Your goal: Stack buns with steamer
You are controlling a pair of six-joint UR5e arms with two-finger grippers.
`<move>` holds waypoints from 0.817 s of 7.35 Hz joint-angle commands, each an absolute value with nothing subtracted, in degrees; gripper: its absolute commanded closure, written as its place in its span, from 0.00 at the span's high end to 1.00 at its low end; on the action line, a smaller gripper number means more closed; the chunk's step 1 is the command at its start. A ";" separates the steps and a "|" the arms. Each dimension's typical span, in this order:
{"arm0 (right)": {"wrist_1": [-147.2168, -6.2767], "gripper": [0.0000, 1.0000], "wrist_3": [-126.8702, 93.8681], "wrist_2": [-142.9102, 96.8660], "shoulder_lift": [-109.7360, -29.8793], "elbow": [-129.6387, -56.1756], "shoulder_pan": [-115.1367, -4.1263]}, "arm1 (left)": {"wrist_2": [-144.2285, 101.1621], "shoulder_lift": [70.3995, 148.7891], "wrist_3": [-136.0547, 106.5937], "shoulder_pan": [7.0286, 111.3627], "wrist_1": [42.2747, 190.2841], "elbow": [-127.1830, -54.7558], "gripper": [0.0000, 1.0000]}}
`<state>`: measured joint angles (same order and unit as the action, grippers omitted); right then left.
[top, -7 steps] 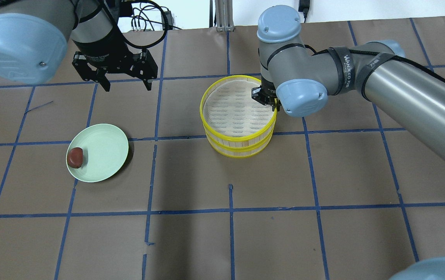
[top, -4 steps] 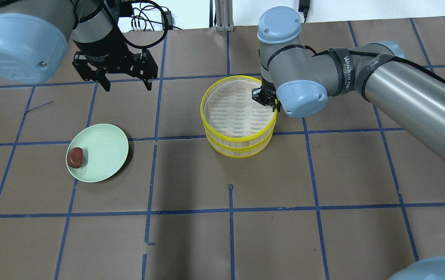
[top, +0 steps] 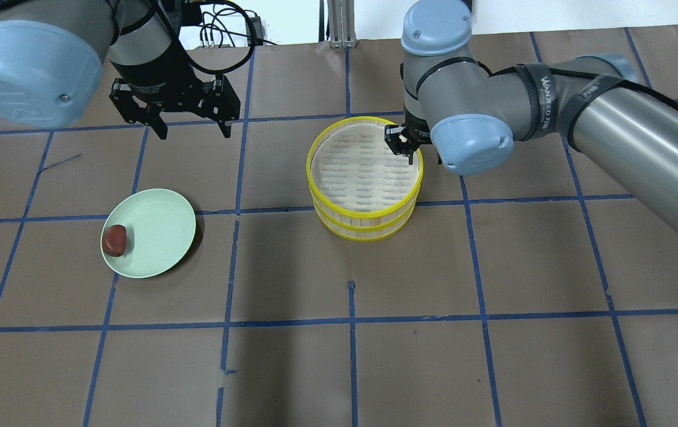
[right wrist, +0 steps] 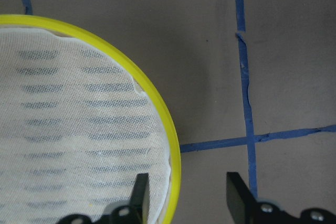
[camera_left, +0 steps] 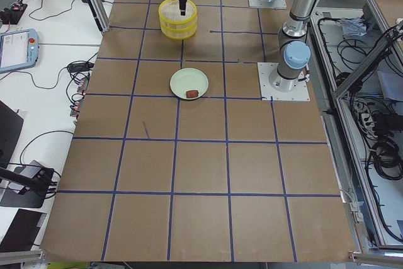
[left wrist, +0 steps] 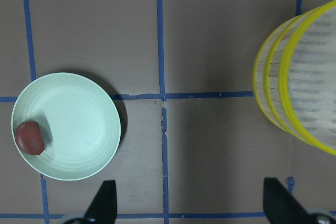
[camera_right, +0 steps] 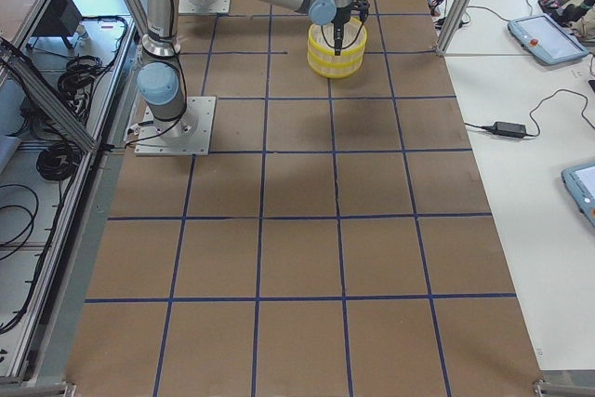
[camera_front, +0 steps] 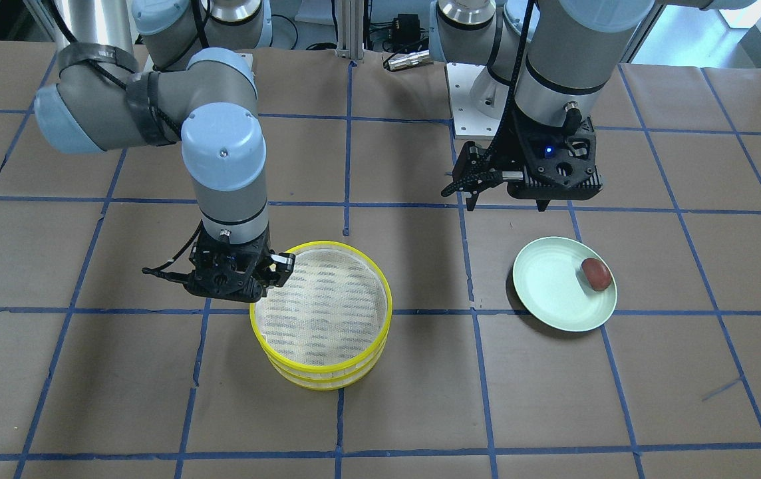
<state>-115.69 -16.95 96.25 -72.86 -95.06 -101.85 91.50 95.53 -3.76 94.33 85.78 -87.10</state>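
Layout, read from the overhead view. Steamer (top: 368,220) (two tiers, one seated on the other) stands on the table (top: 434,356). Plate (top: 161,231) lies to the robot's left of the steamer, well apart from it and a little nearer the robot. One bun (top: 115,240) rests on the plate at its left edge, the side away from the steamer. Left gripper (top: 194,134) hangs above the table, off both; its wrist view has the plate to its left and the steamer to its right. Right gripper (right wrist: 188,198) is at the steamer's right rim, with the rim between the fingers: one finger over the inside, one outside.
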 commanded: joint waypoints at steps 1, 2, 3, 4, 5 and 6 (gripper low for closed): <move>-108.07 1.00 -15.39 96.15 -79.06 -93.53 -98.46 | 91.84 96.32 -3.08 94.13 85.35 -87.36 0.98; -98.88 1.00 -11.90 95.72 -84.58 -91.51 -96.44 | 92.02 97.02 -1.86 93.17 85.17 -87.89 0.98; -92.18 1.00 -9.52 93.80 -88.47 -89.58 -95.11 | 91.93 97.64 1.81 91.25 84.99 -88.93 0.98; -88.54 1.00 -6.45 92.82 -90.16 -88.34 -94.14 | 91.93 98.34 3.24 87.66 84.47 -90.77 0.97; -85.37 1.00 -3.81 91.33 -90.78 -87.20 -91.69 | 91.93 99.05 7.43 84.06 81.94 -93.31 0.96; -84.73 1.00 -2.30 89.14 -90.70 -87.01 -89.93 | 91.93 99.84 11.47 80.80 76.52 -96.99 0.96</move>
